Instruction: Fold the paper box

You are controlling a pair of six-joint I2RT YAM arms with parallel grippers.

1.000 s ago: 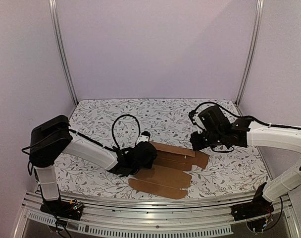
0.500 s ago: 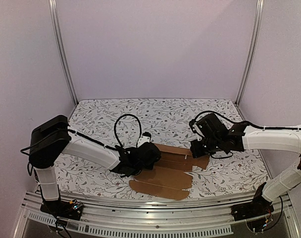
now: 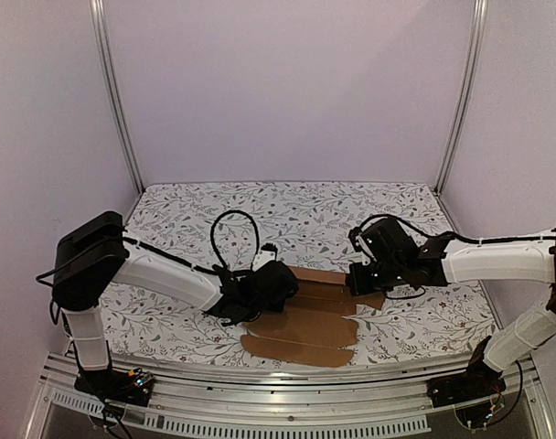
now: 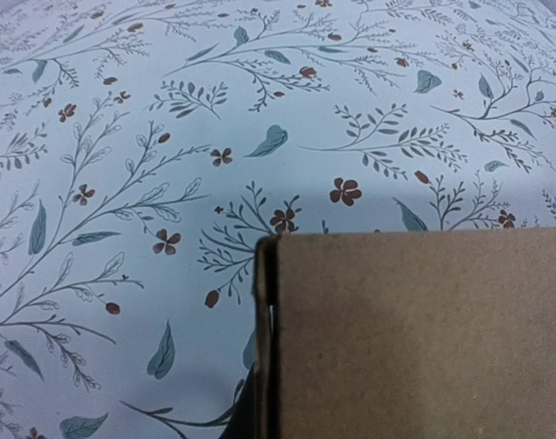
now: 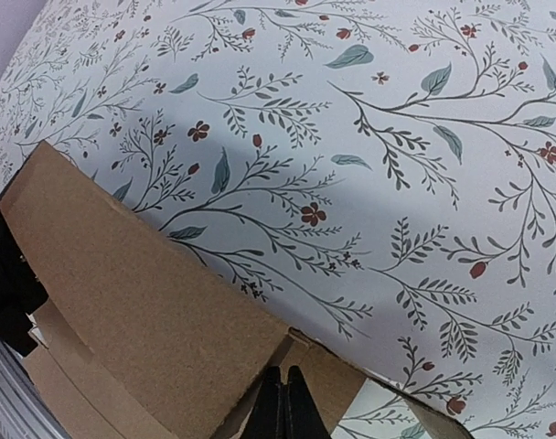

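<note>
Floral-print cloth (image 3: 196,210) under flat, matte brown paper box (image 3: 305,326); my left gripper (image 3: 276,285) and right gripper (image 5: 280,402) are both closed tight.

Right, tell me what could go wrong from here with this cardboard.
The left pincer seems to pinch one raised flap of the cardboard sheet; pulling could drag the whole sheet across the table or tear it.
The shut right pincer sits by a notch; pushing there may crease the flap off its fold line.
</note>
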